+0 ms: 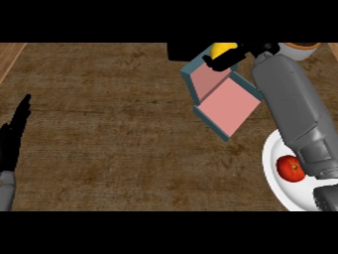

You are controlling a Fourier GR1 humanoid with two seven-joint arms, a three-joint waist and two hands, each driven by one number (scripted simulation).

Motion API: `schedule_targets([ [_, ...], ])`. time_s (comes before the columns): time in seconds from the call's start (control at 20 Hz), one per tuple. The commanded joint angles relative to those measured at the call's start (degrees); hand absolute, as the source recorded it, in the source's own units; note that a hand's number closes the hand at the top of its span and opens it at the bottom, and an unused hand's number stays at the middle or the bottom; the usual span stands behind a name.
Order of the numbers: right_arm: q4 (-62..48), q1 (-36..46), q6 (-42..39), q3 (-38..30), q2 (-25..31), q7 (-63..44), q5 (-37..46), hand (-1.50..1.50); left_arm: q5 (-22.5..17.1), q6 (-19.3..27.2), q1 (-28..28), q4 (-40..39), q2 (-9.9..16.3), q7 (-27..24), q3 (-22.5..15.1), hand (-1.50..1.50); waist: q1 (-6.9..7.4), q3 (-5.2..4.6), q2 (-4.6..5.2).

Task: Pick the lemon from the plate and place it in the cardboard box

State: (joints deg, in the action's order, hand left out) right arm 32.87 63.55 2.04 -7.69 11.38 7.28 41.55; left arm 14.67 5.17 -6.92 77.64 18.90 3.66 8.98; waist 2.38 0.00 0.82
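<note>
Place step: right hand curled round lemon above cardboard box. You lower, then release inside. Left hand flat, resting.

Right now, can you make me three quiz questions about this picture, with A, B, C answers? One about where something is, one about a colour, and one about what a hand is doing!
1. Where is the red fruit?
A. on the white plate
B. inside the box
C. in the left hand

2. What colour is the inside of the box?
A. green
B. pink
C. black

3. What is the right hand doing?
A. resting flat on the counter
B. lying on the plate
C. curled round the yellow lemon above the box

Answers:
1 A: the red fruit lies on the white plate.
2 B: the box is pink inside with blue-grey walls.
3 C: the right hand is curled round the lemon at the box's far end; the left hand rests open at the left edge.
</note>
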Motion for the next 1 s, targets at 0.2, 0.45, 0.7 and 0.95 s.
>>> schedule_targets([
  [0.2, -14.9, 4.6, 5.9, -4.8, -2.5, -2.9, -1.1, -1.5, -0.3, -0.8, -3.2, -3.7, 1.1, -2.7, 1.2, 0.0, 1.04, 0.0, 0.89],
  [0.45, -19.4, 6.2, 6.2, -6.3, -2.3, 0.0, -1.9, -1.5, 0.5, -0.4, -3.3, -4.8, 0.5, -2.3, 0.7, 0.0, 1.06, 0.02, 0.8],
  [0.7, -18.3, 7.3, 11.9, -8.9, -5.8, 5.0, -4.3, -1.5, 0.5, -0.7, -5.6, -6.2, 0.2, -2.1, 0.6, 0.0, 1.29, 0.02, 1.08],
  [0.95, -16.7, 4.9, 15.1, -14.6, -3.4, 12.1, -9.8, -1.5, -0.4, -1.6, -2.8, -2.8, 0.6, -1.9, 1.0, 0.0, 1.02, 0.08, 0.52],
])
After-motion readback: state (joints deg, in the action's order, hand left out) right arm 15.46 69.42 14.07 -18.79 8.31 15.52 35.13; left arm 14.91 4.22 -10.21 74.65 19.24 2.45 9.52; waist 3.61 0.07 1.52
